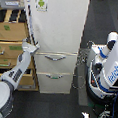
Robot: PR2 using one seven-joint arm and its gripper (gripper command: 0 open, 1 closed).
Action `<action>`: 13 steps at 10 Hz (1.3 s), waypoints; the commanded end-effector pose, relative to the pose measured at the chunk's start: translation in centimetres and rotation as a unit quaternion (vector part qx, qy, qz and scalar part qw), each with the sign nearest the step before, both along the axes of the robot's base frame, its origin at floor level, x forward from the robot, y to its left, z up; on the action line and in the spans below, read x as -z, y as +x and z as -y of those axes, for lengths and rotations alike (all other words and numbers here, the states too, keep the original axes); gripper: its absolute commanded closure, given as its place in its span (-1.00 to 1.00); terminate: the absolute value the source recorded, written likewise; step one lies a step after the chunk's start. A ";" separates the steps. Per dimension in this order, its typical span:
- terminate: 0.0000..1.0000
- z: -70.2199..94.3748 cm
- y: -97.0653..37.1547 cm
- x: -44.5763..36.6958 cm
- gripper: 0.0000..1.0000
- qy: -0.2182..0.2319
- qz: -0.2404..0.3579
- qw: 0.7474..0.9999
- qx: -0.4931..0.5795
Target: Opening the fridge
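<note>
Here the fridge stood tall and white in the middle of the exterior view, filling the frame from the top edge down past centre. Its large upper door looked closed, flush with the body, and carried a small green-and-white sticker near the door's 11 o'clock corner. Below the door sat two drawers, the upper drawer and the lower drawer, each with a silver bar handle across its front; both appeared shut.

At the fridge's 9 o'clock, touching the lower left edge of the upper door, was the hand, pale and blurred. Whether its fingers were apart or together could not be told at this resolution. The arm ran from it toward 7 o'clock, grey and white, ending in a broad shoulder at the frame's bottom left corner.

Behind the arm, just beside the fridge at 9 o'clock, stood a wooden drawer cabinet. At the fridge's 4 o'clock, apart from it, was a white and blue robot body with dark cables hanging near it. The floor was dark grey.
</note>
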State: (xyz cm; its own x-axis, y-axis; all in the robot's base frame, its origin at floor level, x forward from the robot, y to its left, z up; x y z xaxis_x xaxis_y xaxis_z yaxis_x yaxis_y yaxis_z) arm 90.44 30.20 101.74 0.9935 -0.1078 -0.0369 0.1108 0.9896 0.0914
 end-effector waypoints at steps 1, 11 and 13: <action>-1.00 2.1 3.5 0.7 -1.00 0.006 0.028 0.998 0.048; -1.00 1.6 8.9 -5.6 1.00 -0.141 0.026 0.989 0.034; -1.00 0.9 8.6 -5.1 1.00 -0.143 0.026 0.989 0.031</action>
